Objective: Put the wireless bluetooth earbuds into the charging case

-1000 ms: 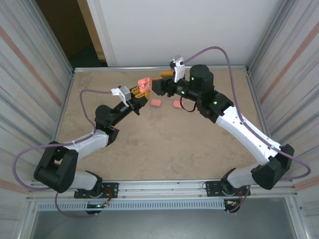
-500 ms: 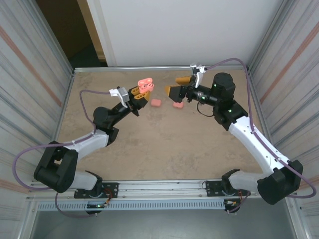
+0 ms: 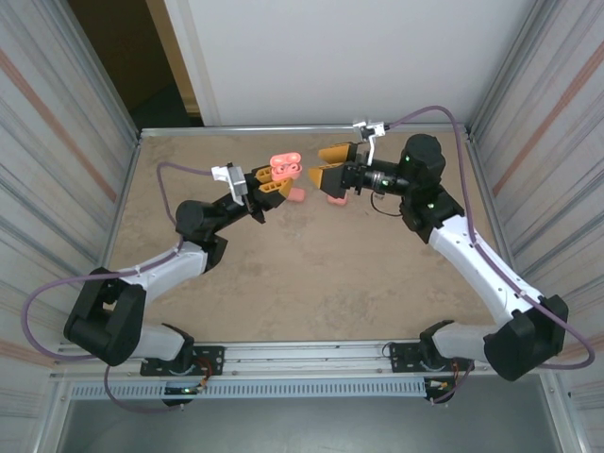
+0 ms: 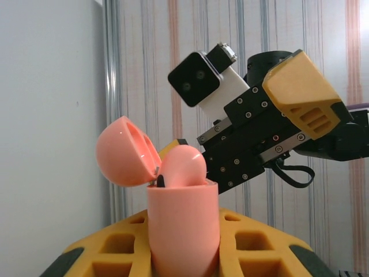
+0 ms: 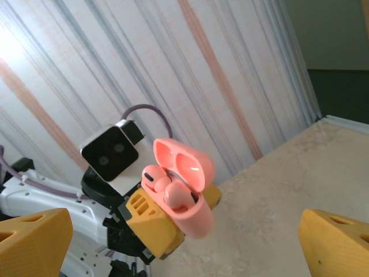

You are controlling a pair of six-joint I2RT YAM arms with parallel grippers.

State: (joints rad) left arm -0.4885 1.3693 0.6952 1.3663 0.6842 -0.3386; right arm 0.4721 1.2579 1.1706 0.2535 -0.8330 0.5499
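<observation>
left pincer (image 3: 272, 184) grips the lid-up salmon-pink plastic charging case (image 3: 283, 168), tiny pink earbuds (image 5: 173, 193) seated; the spread right pincer (image 3: 330, 164) at 3 o'clock could knock it askew.

The mottled tan table (image 3: 311, 274) bears two small pink cases (image 3: 296, 194) (apart, toward its far edge).
</observation>
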